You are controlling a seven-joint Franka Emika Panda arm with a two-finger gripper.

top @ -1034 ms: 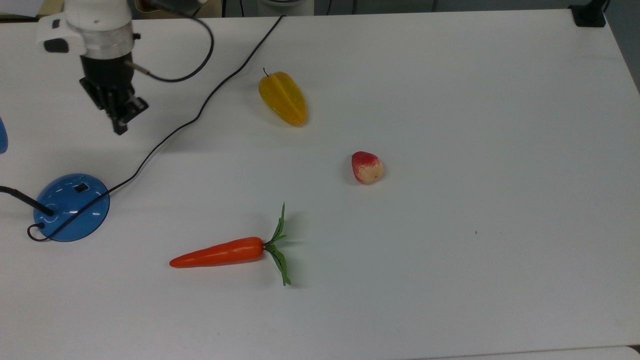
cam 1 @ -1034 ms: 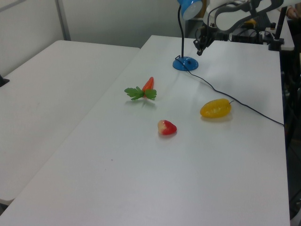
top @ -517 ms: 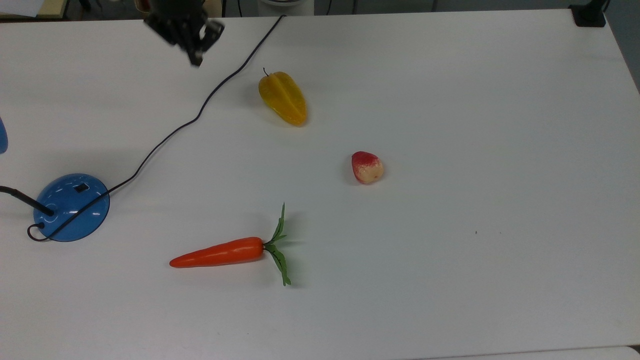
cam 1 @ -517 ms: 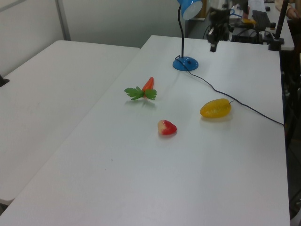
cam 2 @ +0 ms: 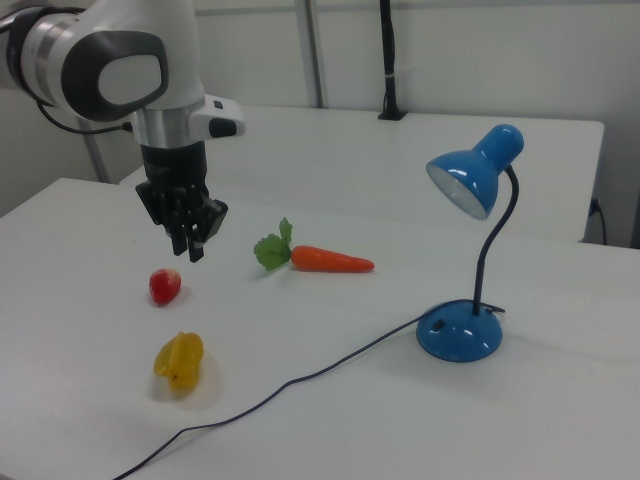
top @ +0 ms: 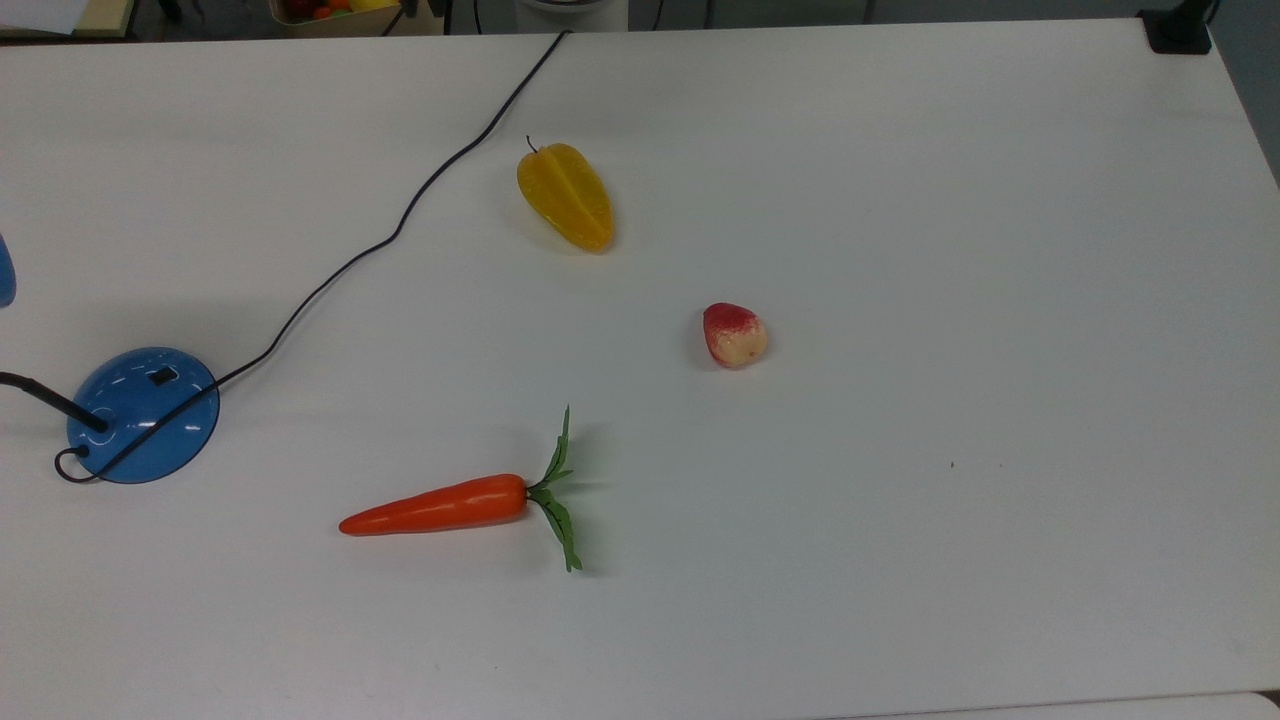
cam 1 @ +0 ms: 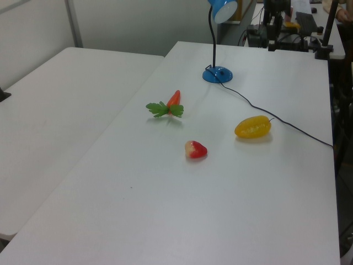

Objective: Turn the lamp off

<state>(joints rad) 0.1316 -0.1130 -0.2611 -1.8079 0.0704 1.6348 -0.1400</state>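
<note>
On the white table stands the lamp — claw hangs apart, fingers narrow.

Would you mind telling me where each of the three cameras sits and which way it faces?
Top view: high above the table, looking steeply down at the lamp, carrot, starfruit and red fruit.
Left view: beyond the table's end farthest from the lamp, looking along it toward the lamp; dark robot hardware stands at the far edge.
Right view: low beside the lamp's end, looking across; the white arm and gripper hang in the right view's upper left.
All three share the lamp, its cord and the three toy foods.
</note>
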